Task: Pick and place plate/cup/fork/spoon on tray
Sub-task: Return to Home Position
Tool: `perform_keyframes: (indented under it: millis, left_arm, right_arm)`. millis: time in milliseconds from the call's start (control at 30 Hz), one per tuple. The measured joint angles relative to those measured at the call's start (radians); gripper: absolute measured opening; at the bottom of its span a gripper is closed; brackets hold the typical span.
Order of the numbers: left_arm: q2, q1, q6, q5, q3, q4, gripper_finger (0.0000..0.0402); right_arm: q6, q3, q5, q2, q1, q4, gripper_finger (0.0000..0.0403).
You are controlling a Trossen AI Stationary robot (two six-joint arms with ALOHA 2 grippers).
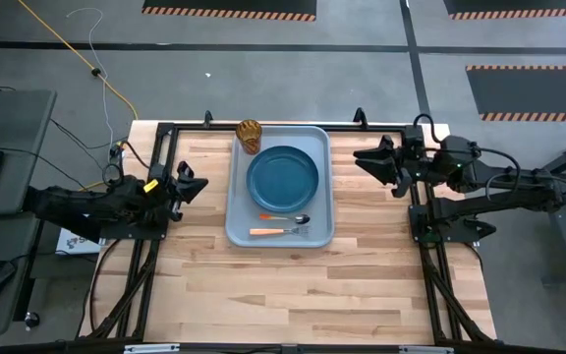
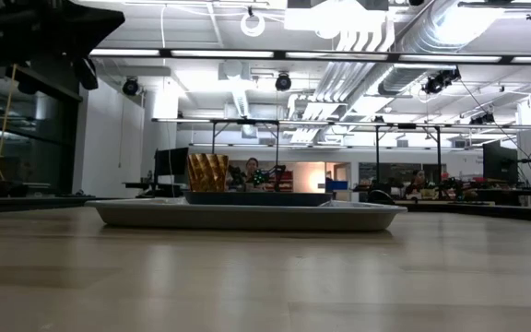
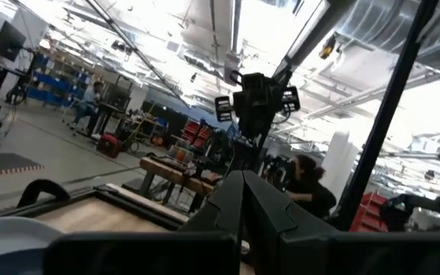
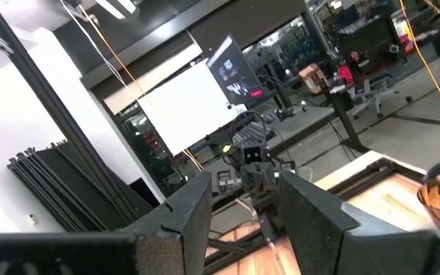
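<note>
The pale blue-grey tray (image 1: 280, 234) lies in the middle of the table. The dark blue plate (image 1: 283, 175) rests flat in its far half. The spoon (image 1: 285, 217) and the fork (image 1: 281, 231) lie side by side in its near part, handles toward the table's left. The amber cup (image 1: 250, 136) stands upright at the tray's far left corner. It also shows in the low view (image 2: 207, 172). My left gripper (image 1: 197, 185) is shut and empty, left of the tray. My right gripper (image 1: 369, 165) is open and empty, right of the tray.
Black frame rails (image 1: 155, 167) run along the table's left, right and far sides. Bare wood (image 1: 283, 295) lies between the tray and the near edge. People sit at benches in the room beyond (image 2: 252, 171).
</note>
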Motion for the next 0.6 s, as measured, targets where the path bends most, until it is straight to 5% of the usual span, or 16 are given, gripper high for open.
perform_keyframes:
  millis: [433, 600]
  left_arm:
    - [0.0, 0.0, -0.064, 0.031, 0.001, -0.125, 0.0]
    - [0.0, 0.0, -0.016, 0.143, 0.001, -0.26, 0.0]
  right_arm:
    - [-0.021, 0.0, -0.001, -0.002, 0.0, -0.018, 0.0144]
    - [-0.037, 0.0, -0.011, -0.003, 0.0, -0.058, 0.0144]
